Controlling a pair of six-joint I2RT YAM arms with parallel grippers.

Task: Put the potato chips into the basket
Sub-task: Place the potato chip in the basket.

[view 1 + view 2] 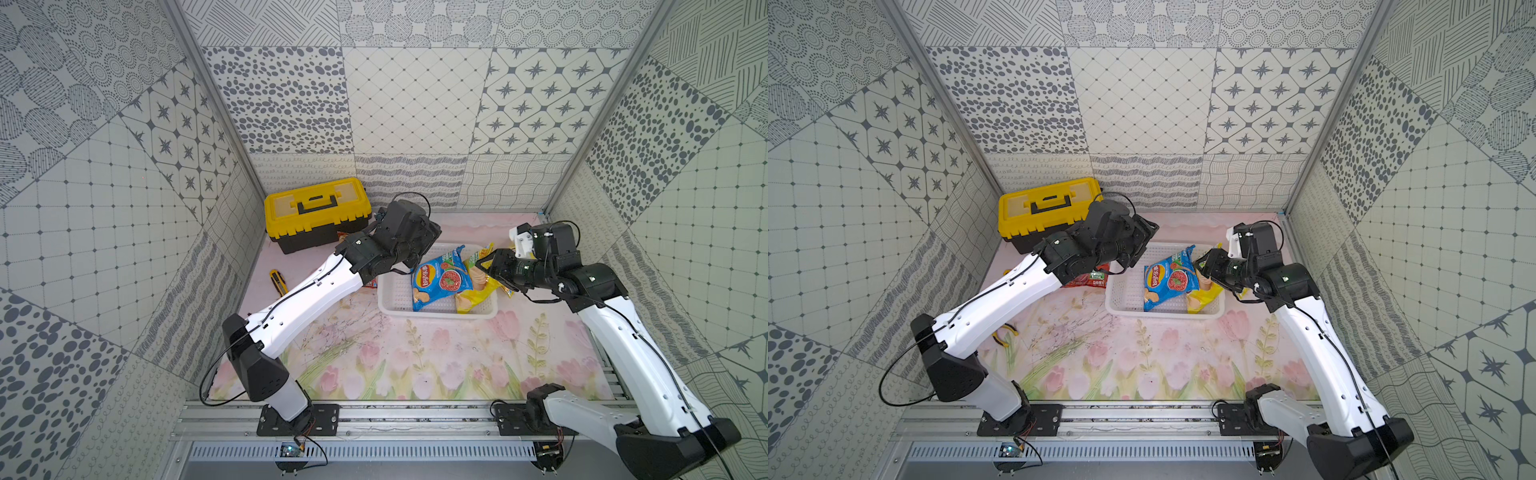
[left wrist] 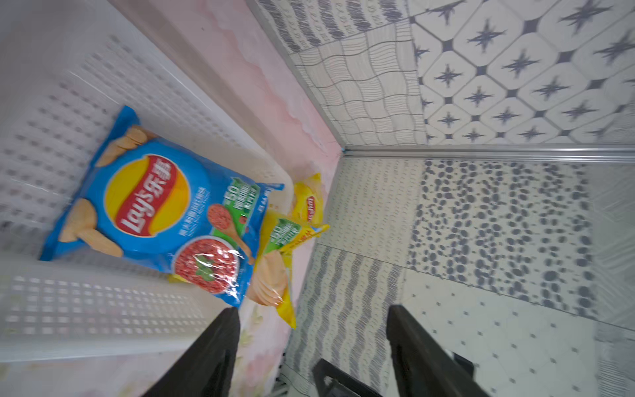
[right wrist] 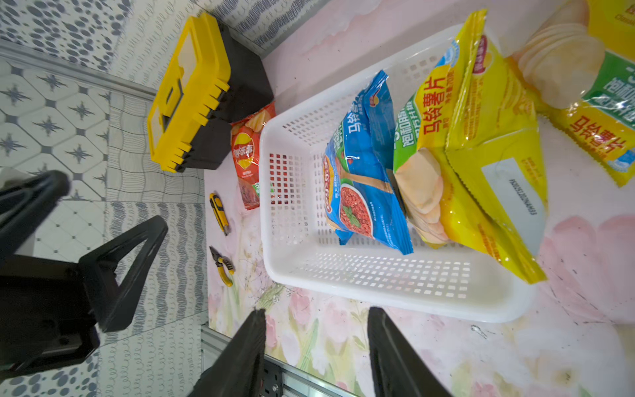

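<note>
1. Right wrist view gives the clearest count. The blue glossy crinkly chip bag (image 3: 364,178) stands on edge inside the white perforated plastic basket (image 3: 378,275). A yellow glossy chip bag (image 3: 481,165) leans against it, with one corner hanging over the basket's end wall.
2. Two bags are not in yet. A second yellow chip bag (image 3: 601,103) lies on the floral table mat (image 3: 446,343) just outside that end wall. The red-orange chip bag (image 3: 249,158) lies flat between the basket and the yellow-and-black plastic toolbox (image 3: 192,96).
3. The left gripper (image 2: 312,309) hangs over the basket's toolbox end, jaws spread with nothing between them. The right gripper (image 3: 316,311) is by the leaning yellow bag, also spread and empty.
4. The leaning bag looks likely to topple out if the right arm brushes it while reaching for the bag outside.
5. The red-orange bag sits in a tight gap. A low approach there could knock the light basket aside or jam a finger against the toolbox.
6. The film is slick and puffed, so a shallow pinch on any bag could slip loose mid-carry.
</note>
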